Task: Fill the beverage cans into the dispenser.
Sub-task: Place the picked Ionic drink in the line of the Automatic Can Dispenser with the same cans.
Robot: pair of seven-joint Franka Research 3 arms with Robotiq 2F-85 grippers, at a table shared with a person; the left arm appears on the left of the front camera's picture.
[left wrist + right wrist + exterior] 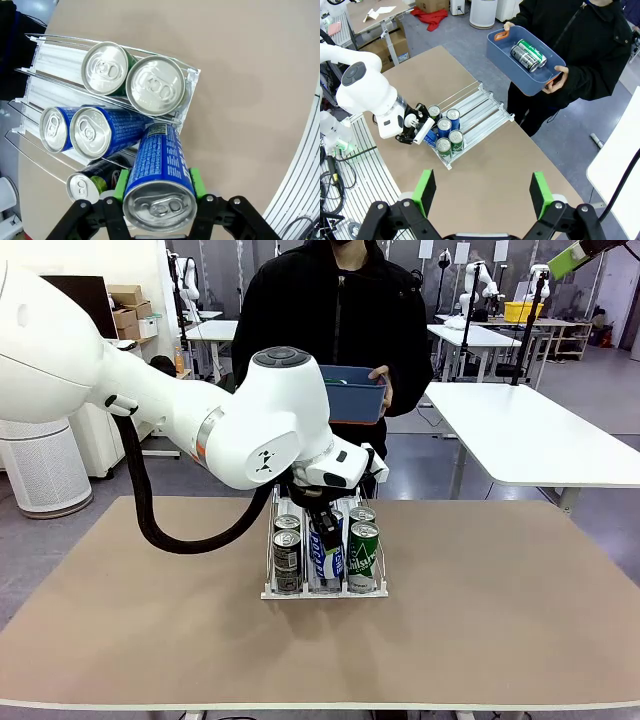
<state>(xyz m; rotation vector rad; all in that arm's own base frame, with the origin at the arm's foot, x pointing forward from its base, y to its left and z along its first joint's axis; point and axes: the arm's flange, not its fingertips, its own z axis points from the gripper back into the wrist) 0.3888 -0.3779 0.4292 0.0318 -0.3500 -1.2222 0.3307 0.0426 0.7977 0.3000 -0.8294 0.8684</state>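
The left gripper [159, 185] clenches a blue can [156, 155], tilted over the front of the rack [52, 62], probably to slide it in.

The tilted blue can [157, 162] carries fine white print and a silver top. Two more blue cans [107, 131], green cans [363, 550] with white lettering and dark grey cans [287, 558] stand in the white dispenser [52, 62]. The desk [480, 590] is tan; the person's tub [517, 75] is blue with orange handles.
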